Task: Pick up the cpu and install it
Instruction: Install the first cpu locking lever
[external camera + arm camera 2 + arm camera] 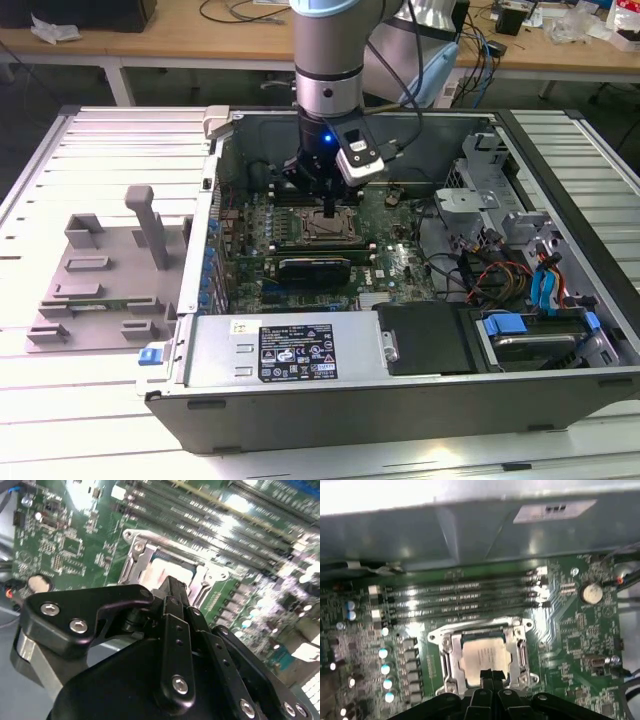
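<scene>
Slatted metal panels form the table (90,420) that carries an open computer case (300,400), lying on its side with the green motherboard (400,270) facing up. A grey plastic fixture (100,280) with an upright post rests on the table at the exterior view's left of the case. Wooden desks (180,40) strewn with cables run along the far side of the room.

The arm (328,60) comes straight down from above into the case, and its end effector (330,205) hangs just over the socket frame (325,228) in the middle of the motherboard. In both wrist views the black fingertips (489,676) sit close together at the near edge of the frame, pinched to a narrow point with nothing held between them.

The cpu (485,660) lies flat inside the socket frame, its pale silvery top showing, with the memory slots (460,600) in a row beyond it. A round silver battery (591,593) sits on the motherboard well apart from the frame.
</scene>
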